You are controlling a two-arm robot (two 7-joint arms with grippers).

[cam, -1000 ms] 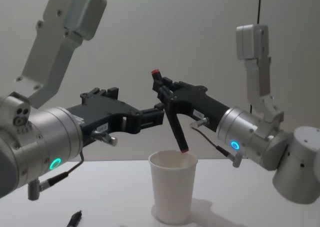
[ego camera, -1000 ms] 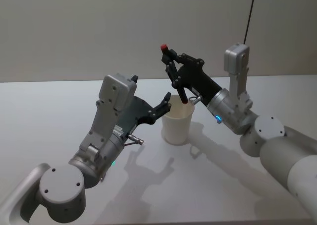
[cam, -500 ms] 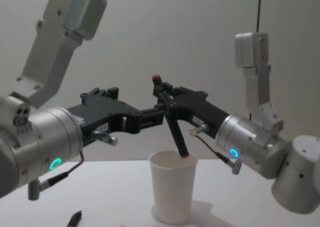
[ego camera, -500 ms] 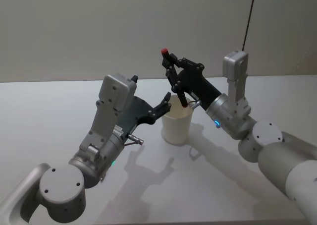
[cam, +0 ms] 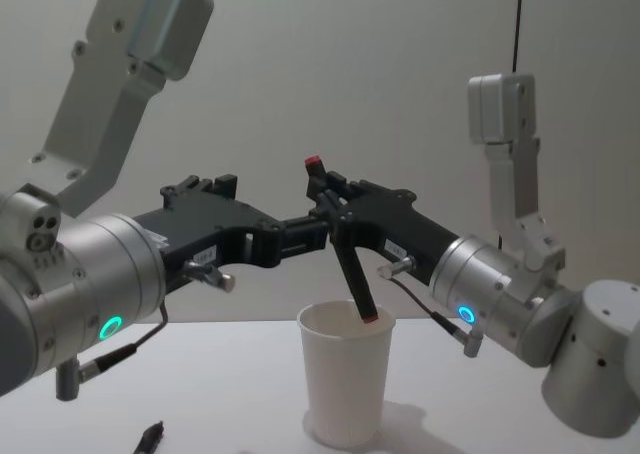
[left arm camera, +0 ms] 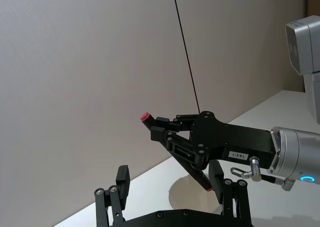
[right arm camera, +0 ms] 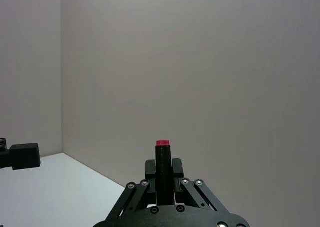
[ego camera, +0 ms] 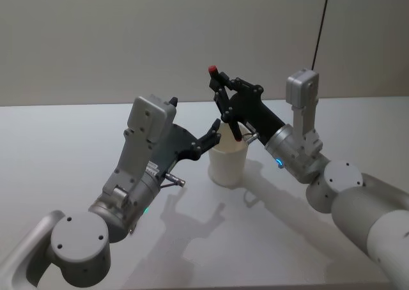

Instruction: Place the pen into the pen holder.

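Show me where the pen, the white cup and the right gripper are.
pen [cam: 354,277], chest view, on the dark shaft above the cup rim.
pen holder [cam: 346,379], chest view, on the white cup's front wall.
right gripper [cam: 328,202], chest view, between the fingertips clamping the pen.

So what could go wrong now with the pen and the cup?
The pen hangs tilted in the right gripper, jaws shut on it, tip just at the rim of the pen holder. Dropped now, it might catch the rim and fall outside. The cup looks like light paper, so a leaning pen might tip it. The open left gripper sits close by and could bump it.
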